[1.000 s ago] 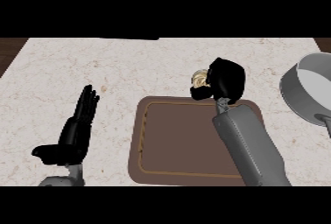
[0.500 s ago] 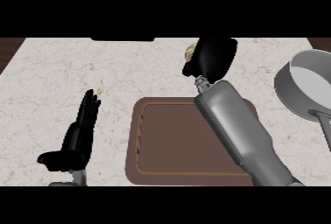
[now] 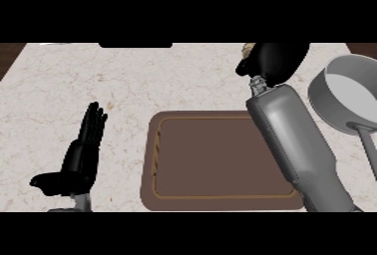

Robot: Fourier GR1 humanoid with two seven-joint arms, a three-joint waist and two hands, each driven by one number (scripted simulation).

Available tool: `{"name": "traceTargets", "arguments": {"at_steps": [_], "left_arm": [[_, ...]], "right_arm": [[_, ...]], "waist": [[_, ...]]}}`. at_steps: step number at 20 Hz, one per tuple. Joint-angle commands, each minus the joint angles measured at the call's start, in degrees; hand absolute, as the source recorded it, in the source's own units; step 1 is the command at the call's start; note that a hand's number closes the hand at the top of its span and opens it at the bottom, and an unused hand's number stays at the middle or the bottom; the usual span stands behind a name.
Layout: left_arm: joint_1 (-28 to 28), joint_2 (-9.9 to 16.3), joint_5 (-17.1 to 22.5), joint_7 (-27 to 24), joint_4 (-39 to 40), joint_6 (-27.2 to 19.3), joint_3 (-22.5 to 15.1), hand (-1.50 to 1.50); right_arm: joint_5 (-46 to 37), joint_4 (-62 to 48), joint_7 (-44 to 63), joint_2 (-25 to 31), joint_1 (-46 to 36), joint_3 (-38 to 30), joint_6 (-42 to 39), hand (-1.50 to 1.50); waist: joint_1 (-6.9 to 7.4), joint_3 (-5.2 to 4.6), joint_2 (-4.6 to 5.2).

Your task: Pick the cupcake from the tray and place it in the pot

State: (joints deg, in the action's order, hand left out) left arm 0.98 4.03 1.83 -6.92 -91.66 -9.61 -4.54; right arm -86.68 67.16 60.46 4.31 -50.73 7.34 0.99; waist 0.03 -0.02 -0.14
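1. There is one view, taken from the robot's head and facing steeply down onto the counter [image 3: 147,84].
2. Both forearms come in from the lower edge, so the camera sits above and behind them.
3. It stands close: the tray [image 3: 221,154] fills the middle, and the pot [image 3: 346,94] is cut by the right edge.
4. No second view shares the scene.

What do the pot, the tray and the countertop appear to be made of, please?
The pot looks like brushed metal: even grey, soft sheen on its wall, and a long thin grey handle. The tray seems matte brown plastic or wood, with a flat colour, a raised lighter rim and no shine. The countertop resembles polished stone, perhaps marble or granite, being pale cream with fine brownish speckles.
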Motion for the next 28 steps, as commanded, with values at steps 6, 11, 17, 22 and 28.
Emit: {"name": "traceTargets", "arguments": {"at_steps": [6,11,17,22,28], "left_arm": [[-3.95,1.22,0.45,2.31,1.59,0.18,2.68,0.0],[-1.34,-0.45,-0.92,0.93,0.34,-0.29,0.75,0.0],[-2.09,1.02,0.21,0.74,1.18,1.54,2.76,0.0],[-2.45,0.26,0.09,0.15,1.83,1.33,2.64,0.0],[0.09,-2.08,-2.14,-2.39,2.07,0.17,-0.14,0.0]], "right_arm": [[3.19,7.68,-3.7,9.72,8.71,-8.72,-2.02,1.5],[5.91,15.02,-7.08,13.99,16.12,-12.09,-2.6,1.5],[13.68,13.11,-14.49,17.25,20.9,-18.46,-0.75,1.5],[20.29,10.11,-21.41,17.74,28.25,-22.33,2.02,1.5],[25.12,-5.73,-24.13,19.59,25.04,-29.37,5.09,1.5]], "waist": [[-0.49,0.03,0.06],[-0.29,0.02,0.03],[-0.04,0.03,0.11],[-0.27,0.04,0.07],[0.25,0.06,0.34]]}}
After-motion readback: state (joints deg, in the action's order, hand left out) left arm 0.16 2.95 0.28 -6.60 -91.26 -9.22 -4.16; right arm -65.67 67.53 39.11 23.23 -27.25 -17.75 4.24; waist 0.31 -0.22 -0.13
